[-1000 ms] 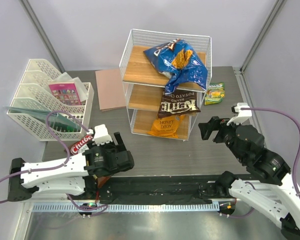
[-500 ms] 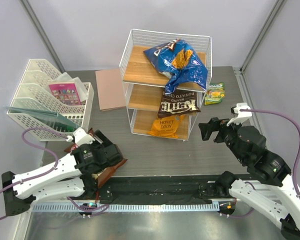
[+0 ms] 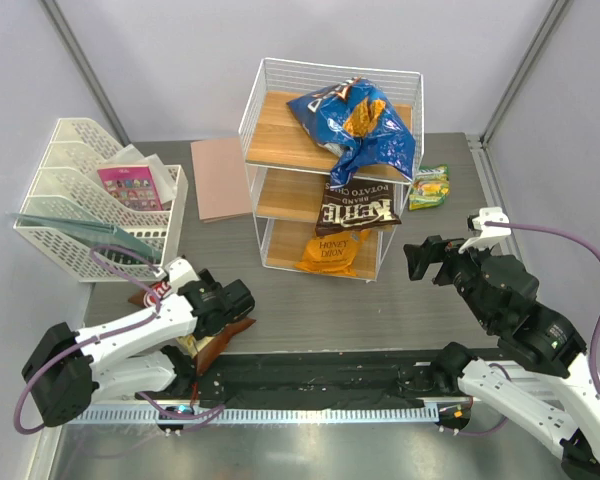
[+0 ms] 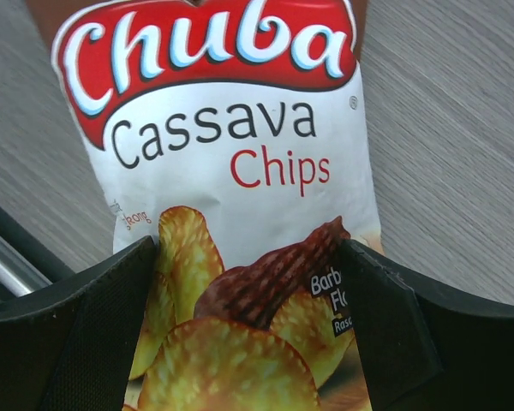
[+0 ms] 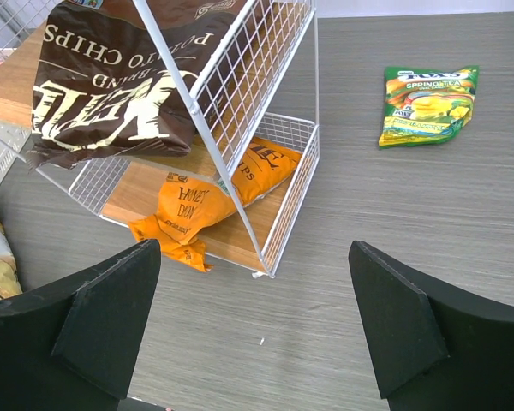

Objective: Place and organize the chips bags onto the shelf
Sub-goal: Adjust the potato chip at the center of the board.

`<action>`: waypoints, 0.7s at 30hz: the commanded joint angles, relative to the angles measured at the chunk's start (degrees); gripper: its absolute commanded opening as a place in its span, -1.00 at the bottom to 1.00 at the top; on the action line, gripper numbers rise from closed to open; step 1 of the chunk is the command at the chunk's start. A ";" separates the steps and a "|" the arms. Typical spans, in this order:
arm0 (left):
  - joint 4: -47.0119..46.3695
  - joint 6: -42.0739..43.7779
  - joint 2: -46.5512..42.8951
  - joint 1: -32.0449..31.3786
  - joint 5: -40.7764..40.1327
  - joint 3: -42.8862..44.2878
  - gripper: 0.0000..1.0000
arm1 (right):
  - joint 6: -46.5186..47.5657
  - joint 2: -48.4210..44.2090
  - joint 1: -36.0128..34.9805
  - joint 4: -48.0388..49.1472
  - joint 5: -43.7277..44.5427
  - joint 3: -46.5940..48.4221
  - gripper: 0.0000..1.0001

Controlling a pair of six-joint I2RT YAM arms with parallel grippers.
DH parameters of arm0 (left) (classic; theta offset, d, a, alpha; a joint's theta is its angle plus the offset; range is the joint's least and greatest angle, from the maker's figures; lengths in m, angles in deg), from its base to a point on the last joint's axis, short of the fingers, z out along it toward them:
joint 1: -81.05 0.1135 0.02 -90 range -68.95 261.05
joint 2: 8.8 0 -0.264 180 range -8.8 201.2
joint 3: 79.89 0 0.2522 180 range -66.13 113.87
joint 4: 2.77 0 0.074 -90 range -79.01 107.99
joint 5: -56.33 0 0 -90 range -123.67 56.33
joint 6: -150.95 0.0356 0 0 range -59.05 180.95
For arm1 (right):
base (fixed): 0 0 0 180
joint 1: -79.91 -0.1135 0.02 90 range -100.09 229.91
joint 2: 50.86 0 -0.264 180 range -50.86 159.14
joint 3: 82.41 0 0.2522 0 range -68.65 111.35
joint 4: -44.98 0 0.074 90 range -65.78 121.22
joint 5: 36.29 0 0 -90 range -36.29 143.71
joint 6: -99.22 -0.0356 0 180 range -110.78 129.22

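My left pincer (image 4: pixel 248 253) has its jaws spread wide on either side of the Chuba cassava bag (image 4: pixel 231 154), which sits low at the near left of the worktop (image 3: pixel 310 300). They only straddle it. My right pincer (image 5: pixel 255 248) hangs open and empty, right of the shelf (image 3: pixel 275 130). I count four chips bags and one three-tier shelf. The blue Doritos bag (image 3: pixel 365 125) is on top, the dark Kettle bag (image 3: pixel 358 208) droops from the middle tier, and the orange Honey Dijon bag (image 3: pixel 330 252) is at the bottom. By my reckoning three are shelved and one remains: the cassava bag; the small green-yellow bag (image 3: pixel 430 186) beside the shelf is tea.
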 commanded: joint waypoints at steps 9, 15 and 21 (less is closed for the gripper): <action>-17.92 13.06 12.02 0.01 4.33 5.04 0.76 | 0.04 -0.38 -0.12 0.61 2.03 1.98 0.94; -21.00 12.98 10.09 -3.33 6.61 3.47 0.71 | -1.19 -0.03 -0.12 0.43 2.39 1.18 0.95; -18.21 5.17 6.31 -13.25 8.03 0.83 0.55 | -1.89 0.84 -0.21 0.96 2.04 0.39 0.94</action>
